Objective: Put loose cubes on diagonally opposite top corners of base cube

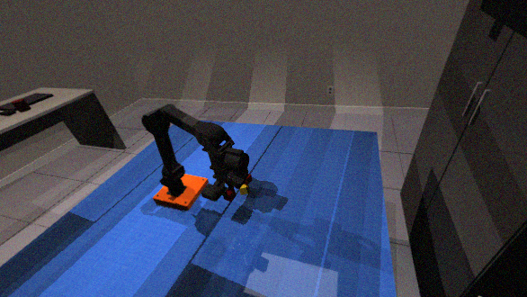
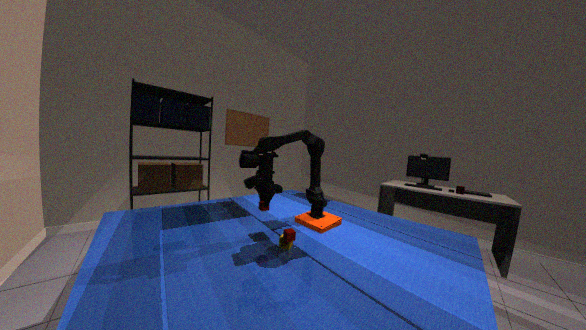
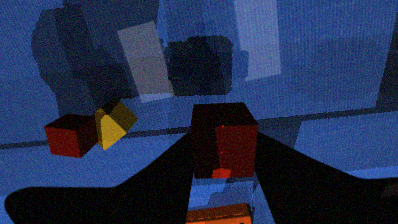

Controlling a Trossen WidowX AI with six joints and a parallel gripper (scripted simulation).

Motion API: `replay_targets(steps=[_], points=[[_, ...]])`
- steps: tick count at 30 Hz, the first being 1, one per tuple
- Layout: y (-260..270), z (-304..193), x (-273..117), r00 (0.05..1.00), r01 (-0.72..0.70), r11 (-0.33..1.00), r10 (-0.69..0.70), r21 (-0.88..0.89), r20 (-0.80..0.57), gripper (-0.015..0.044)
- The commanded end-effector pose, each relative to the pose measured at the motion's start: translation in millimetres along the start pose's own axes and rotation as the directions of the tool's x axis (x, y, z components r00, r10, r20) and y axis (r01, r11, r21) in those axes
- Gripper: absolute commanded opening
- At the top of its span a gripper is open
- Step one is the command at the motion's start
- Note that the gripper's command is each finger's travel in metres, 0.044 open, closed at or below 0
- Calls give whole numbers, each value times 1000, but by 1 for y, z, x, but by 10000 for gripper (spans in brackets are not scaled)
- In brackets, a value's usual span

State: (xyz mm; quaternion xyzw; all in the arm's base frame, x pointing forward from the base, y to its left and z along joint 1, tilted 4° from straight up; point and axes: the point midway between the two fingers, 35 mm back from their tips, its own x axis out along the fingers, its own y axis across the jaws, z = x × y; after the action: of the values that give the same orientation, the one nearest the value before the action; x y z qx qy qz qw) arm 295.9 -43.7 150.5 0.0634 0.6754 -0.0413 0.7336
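Note:
The yellow base cube (image 1: pixel 244 190) (image 2: pixel 285 244) (image 3: pixel 113 131) stands on the blue surface. One loose red cube (image 1: pixel 248 178) (image 2: pixel 289 235) (image 3: pixel 66 140) sits on top of it, off to one side; a small gap or its exact levelness cannot be told. My gripper (image 1: pixel 228 193) (image 2: pixel 264 204) (image 3: pixel 221 138) is shut on the other red cube (image 1: pixel 230 195) (image 2: pixel 263 206) (image 3: pixel 237 150), which is held above the surface, to the side of the base cube towards the arm's base. In the wrist view the stacked cubes are at the left, apart from the held cube.
The arm's orange base plate (image 1: pixel 194 185) (image 2: pixel 327 221) (image 3: pixel 220 215) lies close to the held cube. A desk (image 1: pixel 76 95) (image 2: pixel 500 200) stands beyond the blue surface (image 1: pixel 292 234) (image 2: pixel 210 300). Dark shadows of the arm fall around the stacked cubes.

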Motion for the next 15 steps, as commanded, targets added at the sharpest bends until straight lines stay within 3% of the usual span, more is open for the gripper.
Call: replay_targets(steps=[1,15], points=[[12,-3,1,1000,2,989,-2,-151,-1,105],[54,-14,2,1000,-2,775,2,-632,-1,105]])
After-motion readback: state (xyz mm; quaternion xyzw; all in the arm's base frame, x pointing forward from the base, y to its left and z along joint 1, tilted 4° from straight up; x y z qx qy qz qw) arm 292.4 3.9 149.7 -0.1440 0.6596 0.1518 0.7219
